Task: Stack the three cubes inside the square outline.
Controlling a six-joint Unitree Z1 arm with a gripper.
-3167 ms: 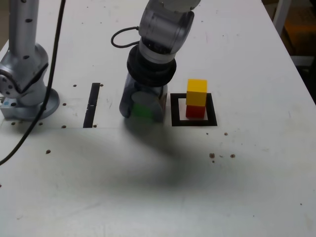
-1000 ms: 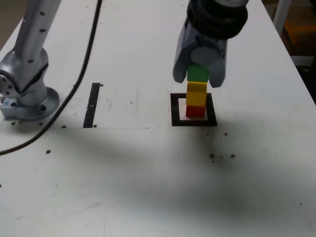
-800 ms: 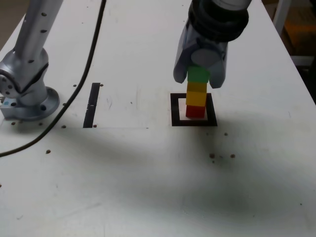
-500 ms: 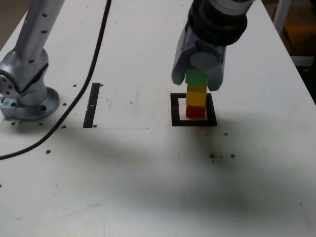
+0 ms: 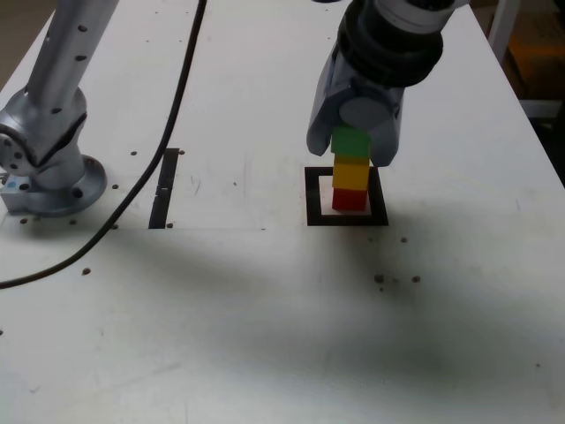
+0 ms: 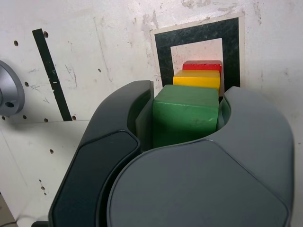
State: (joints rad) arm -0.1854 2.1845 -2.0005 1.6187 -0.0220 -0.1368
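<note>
While one end effector (image 5: 355, 146) grips one green cube (image 6: 185, 113), two cubes (image 5: 350, 183) stand stacked.

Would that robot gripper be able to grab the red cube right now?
Probably not: the gripper has the green cube between its fingers, and the yellow cube sits directly on the red cube.

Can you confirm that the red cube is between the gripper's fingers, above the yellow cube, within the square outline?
Not quite: the wrist view shows the green cube between the gripper's fingers, not the red one. The rest stands: it is above the yellow cube, within the square outline.
</note>
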